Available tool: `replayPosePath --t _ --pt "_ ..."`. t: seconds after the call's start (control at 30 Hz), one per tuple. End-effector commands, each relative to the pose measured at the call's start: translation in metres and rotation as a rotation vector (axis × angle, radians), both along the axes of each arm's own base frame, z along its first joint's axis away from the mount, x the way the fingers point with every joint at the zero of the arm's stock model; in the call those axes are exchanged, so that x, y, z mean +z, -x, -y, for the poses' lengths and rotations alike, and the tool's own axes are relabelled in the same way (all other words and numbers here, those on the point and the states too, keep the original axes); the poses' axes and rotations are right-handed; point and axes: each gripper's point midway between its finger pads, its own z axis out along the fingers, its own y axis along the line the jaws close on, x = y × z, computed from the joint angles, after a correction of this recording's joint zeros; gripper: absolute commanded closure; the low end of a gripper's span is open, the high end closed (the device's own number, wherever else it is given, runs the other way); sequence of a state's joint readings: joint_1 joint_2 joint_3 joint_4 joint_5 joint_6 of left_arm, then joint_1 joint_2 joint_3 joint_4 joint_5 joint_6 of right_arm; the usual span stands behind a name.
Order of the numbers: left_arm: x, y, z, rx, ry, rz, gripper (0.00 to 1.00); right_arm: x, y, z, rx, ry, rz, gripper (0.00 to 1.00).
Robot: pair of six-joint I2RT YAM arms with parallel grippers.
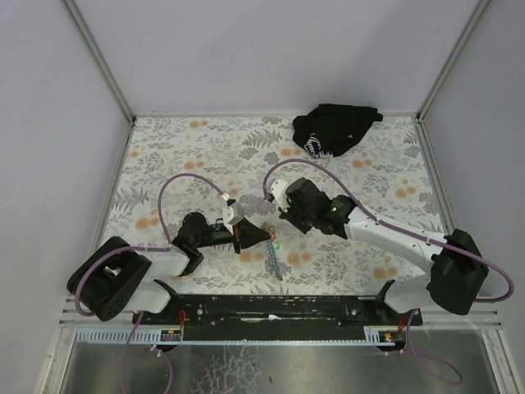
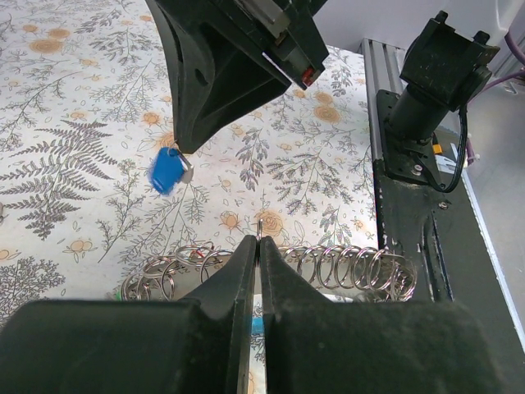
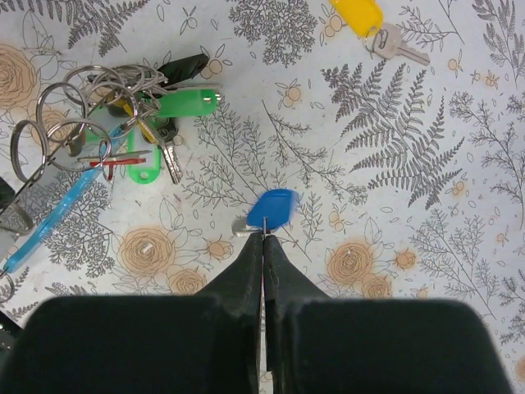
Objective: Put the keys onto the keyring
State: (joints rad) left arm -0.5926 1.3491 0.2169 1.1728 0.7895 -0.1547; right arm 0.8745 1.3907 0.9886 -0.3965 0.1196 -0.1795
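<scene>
Floral tablecloth (image 1: 205, 148); right pincer (image 3: 264, 236) pinching keys (image 3: 273, 209); left pincer (image 2: 258, 245) pinching keyring (image 2: 344, 267).

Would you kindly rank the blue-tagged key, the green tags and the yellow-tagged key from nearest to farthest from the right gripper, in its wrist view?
1. blue-tagged key, at the right gripper's jaw tips.
2. green tags, upper left, by the keyring.
3. yellow-tagged key, top edge.

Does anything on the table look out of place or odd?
One yellow-tagged key lies alone, apart from the keyring cluster. A black cloth bundle sits crumpled in the far right corner. Nothing looks damaged.
</scene>
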Motion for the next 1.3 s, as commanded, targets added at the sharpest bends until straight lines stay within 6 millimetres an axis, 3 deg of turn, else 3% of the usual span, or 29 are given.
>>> replayPosePath --t 0.0,0.13,0.37,0.57,0.9,1.27 --pt "0.019 -0.008 0.003 0.014 0.045 0.079 1.00 0.015 0.002 -0.003 -0.001 -0.024 0.017 1.00" --pt "0.020 -0.006 0.003 0.003 0.050 0.081 1.00 0.024 0.031 -0.027 0.216 -0.174 -0.018 1.00" --pt "0.023 -0.001 0.004 -0.027 0.057 0.087 1.00 0.031 0.050 -0.036 0.369 -0.264 0.015 1.00" --pt "0.028 0.005 0.005 -0.059 0.080 0.085 1.00 0.025 0.057 -0.040 0.422 -0.280 0.006 1.00" --pt "0.028 0.010 0.006 -0.093 0.089 0.081 1.00 0.031 0.074 -0.049 0.538 -0.347 -0.001 1.00" --pt "0.027 0.011 0.008 -0.107 0.086 0.073 1.00 0.030 0.077 -0.053 0.563 -0.352 -0.031 1.00"
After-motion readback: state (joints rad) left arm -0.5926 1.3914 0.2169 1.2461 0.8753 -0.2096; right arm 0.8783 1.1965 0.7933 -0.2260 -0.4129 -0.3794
